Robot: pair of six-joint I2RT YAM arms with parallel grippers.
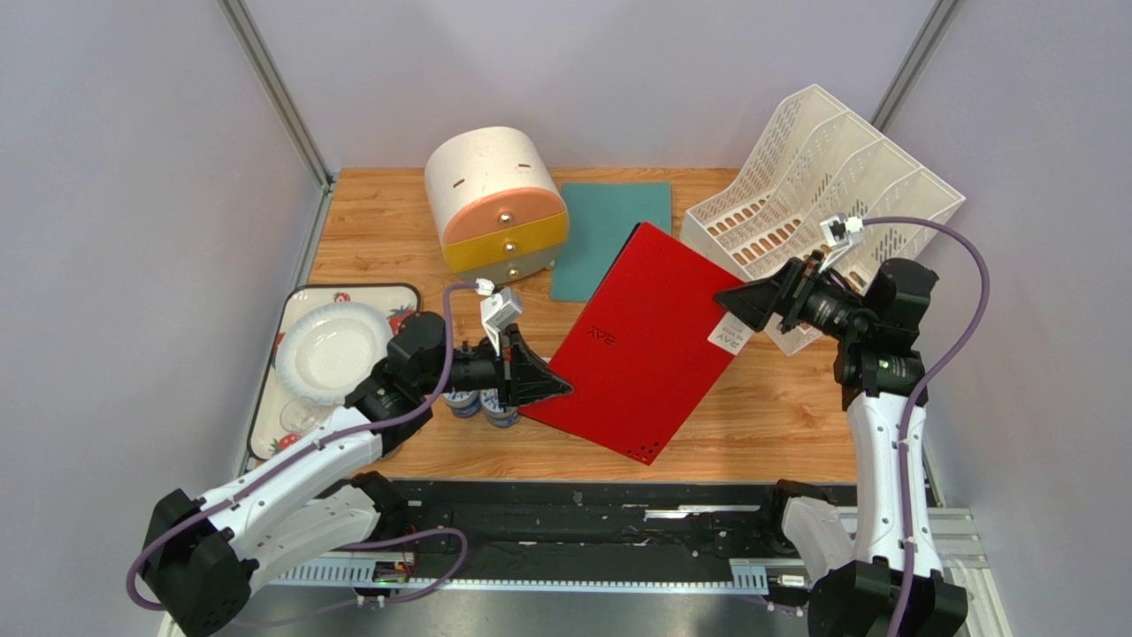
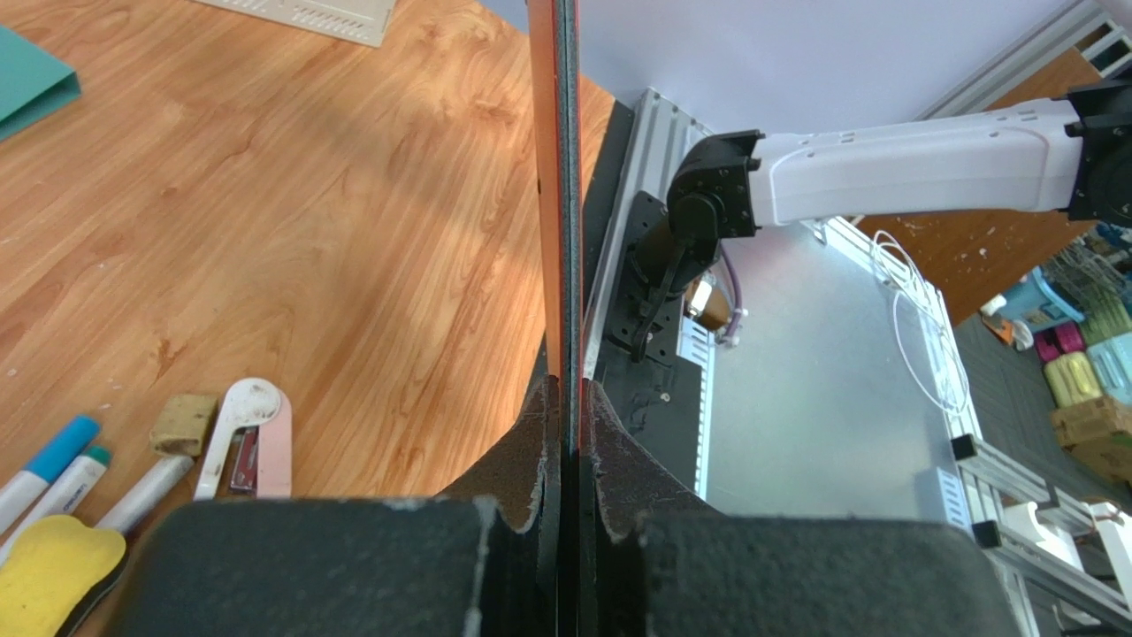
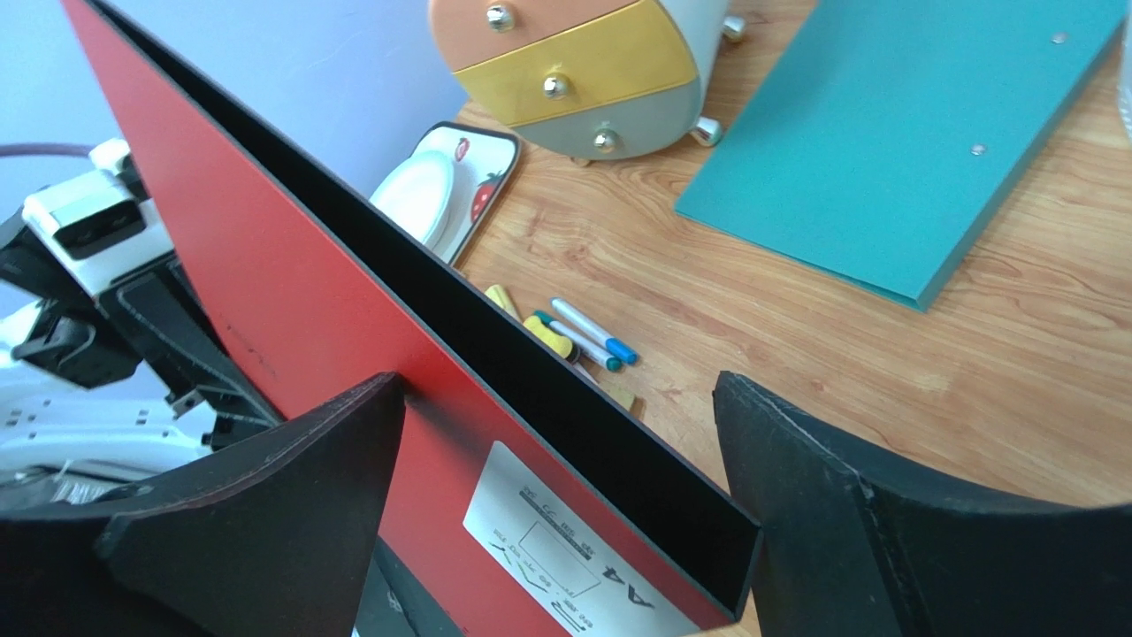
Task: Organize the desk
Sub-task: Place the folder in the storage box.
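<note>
Left pincer (image 2: 569, 445) is clamped tight, both black pads pressed flat on the two faces of the flat red hardcover folder (image 1: 638, 348) at its near-left corner. The folder is held tilted above the light orange-brown wood-grain desk (image 1: 797, 412). I can't tell whether its low corner touches the wood. Over on the other side, my right pincer (image 3: 558, 392) has its fingers spread wide, straddling the folder's far corner, the one with the white label. The black spine edge runs between the fingers, and I can't tell if either pad touches it. The desk fills the middle of the overhead view, just beyond the arm bases, edged by metal frame rails with plain grey walls on three sides. At the back there's a round cream drawer cabinet with an orange and a yellow drawer front (image 1: 494, 202), with a flat teal folder (image 1: 614, 236) lying just beside it. A white lattice plastic file rack (image 1: 831, 166) leans at the back right corner. At the left edge sits a strawberry-print tray (image 1: 303, 303) carrying a white round plate (image 1: 330, 348). A blue-capped and a green-capped white marker (image 3: 591, 332) lie on the wood beneath the folder.
</note>
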